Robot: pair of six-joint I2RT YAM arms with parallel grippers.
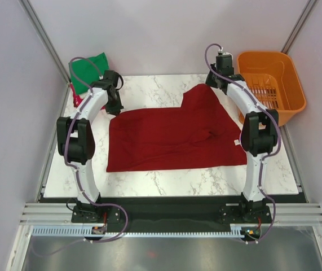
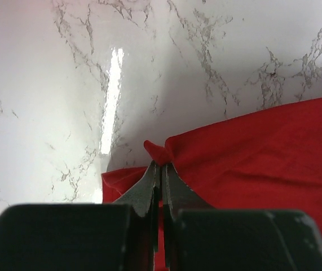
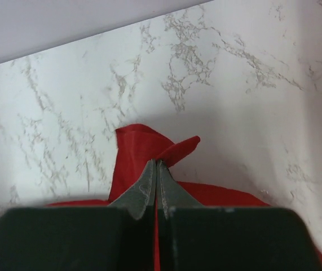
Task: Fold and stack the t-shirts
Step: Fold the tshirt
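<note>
A large dark red t-shirt (image 1: 177,135) lies spread on the marble table (image 1: 166,183). My left gripper (image 1: 114,109) is shut on the shirt's far left corner; in the left wrist view the gripper (image 2: 162,164) pinches a small bunch of the red cloth (image 2: 262,152). My right gripper (image 1: 210,83) is shut on the far right corner, which is pulled up into a peak. The right wrist view shows that gripper (image 3: 157,163) closed on a fold of the red cloth (image 3: 135,144). A green t-shirt (image 1: 88,70) lies at the back left with a bit of pink-red cloth (image 1: 77,100) beside it.
An orange plastic basket (image 1: 287,73) stands on the table's back right corner. White walls close in the back and both sides. Bare marble shows in front of the red shirt and behind it.
</note>
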